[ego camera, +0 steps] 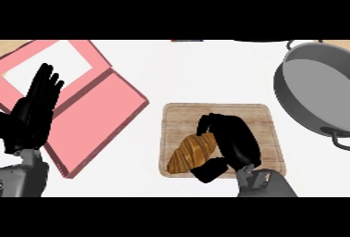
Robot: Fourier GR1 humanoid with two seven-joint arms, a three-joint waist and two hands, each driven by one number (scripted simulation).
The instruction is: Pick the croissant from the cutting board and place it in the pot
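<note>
Looks like the grasp step, with the right robot hand (236,139) wrapped on the croissant (190,152). Curls fingers over its far end and hooks the thumb under its near end, so pinching the croissant between them (fingertip contact partly hidden, hard to confirm). Places the croissant just left of that palm, lying diagonally on the cutting board (263,115), not lifted as far as can be told. Puts the pot (311,88) well ahead and to the right of the right robot hand, apart from the board, mouth up, nothing seen inside. Shows the left robot hand (31,115) far off to the left, fingers spread and up, resting over the edge of a pink tray (103,120) on the white tabletop (184,74); no part in this.

Next, probably: lift clear of the board, carry forward and right toward the pot, get above the rim before letting go. Calls for holding the pinch through the swing and clearing the pot's near wall and handle (340,139).
</note>
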